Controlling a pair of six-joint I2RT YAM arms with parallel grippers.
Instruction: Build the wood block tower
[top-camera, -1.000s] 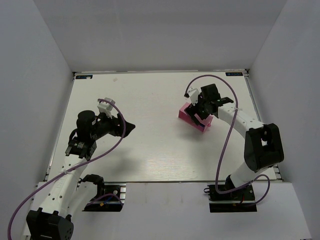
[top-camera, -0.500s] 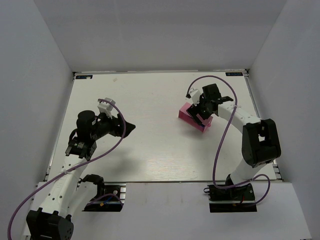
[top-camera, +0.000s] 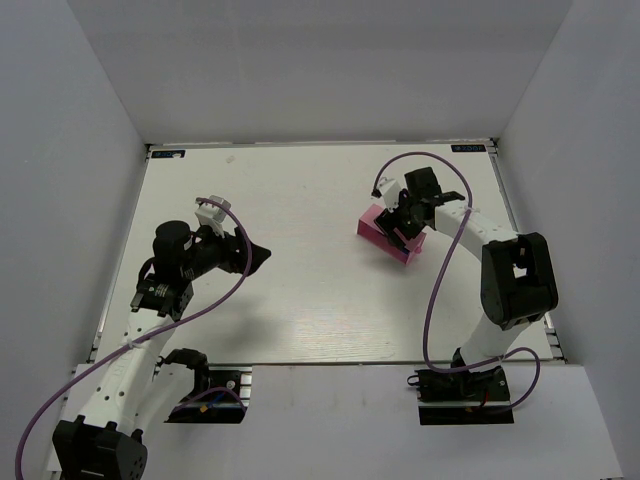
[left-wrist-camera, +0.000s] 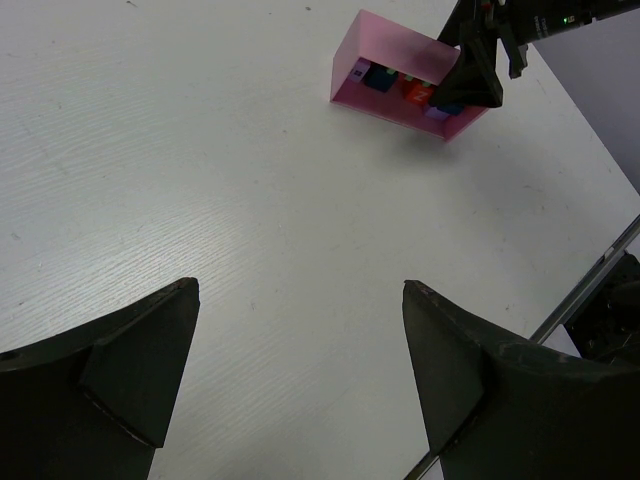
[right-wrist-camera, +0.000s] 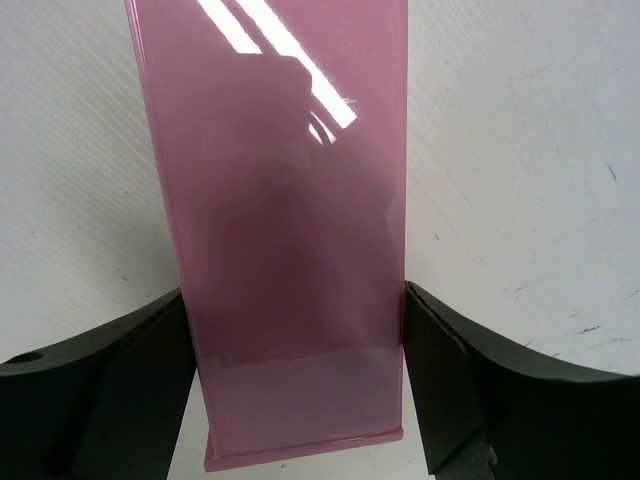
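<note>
Painted wood blocks of the wood block tower (left-wrist-camera: 400, 84) lie in a row inside the pink tray (left-wrist-camera: 388, 104). The left wrist view shows purple, dark blue and red-orange faces. The tray rests on the right half of the bench (top-camera: 300, 300), towards its far side.

The right gripper (top-camera: 403, 222) stands over the tray. In the right wrist view its fingers (right-wrist-camera: 150, 370) meet the tray's two long walls with no gap showing, so the jaws are clamped on the pink tray (right-wrist-camera: 290, 250). The left gripper (top-camera: 255, 258) hovers above bare bench on the left half, well apart from the tray. Its jaws are wide apart and hold nothing.

**Surface and room**
- The bench is white with a faint wood grain and carries a metal rail along its edges.
- Plain pale grey walls enclose it on the left, far and right sides.
- A purple cable (top-camera: 440, 290) loops along each arm.

**Limits of view**
- In the top view the right gripper covers the middle of the tray, and no block can be made out.
- In the right wrist view the tray wall is glossy with white glare streaks, and the blocks behind it cannot be told apart.
- In the left wrist view the right gripper (left-wrist-camera: 470, 75) hides the tray's far right end, so the number of blocks cannot be told.

**Change from the earlier frames**
- The right arm's elbow has swung slightly towards the far side.
- The right gripper has settled closer onto the tray.
- The left arm and the tray have kept their places.
</note>
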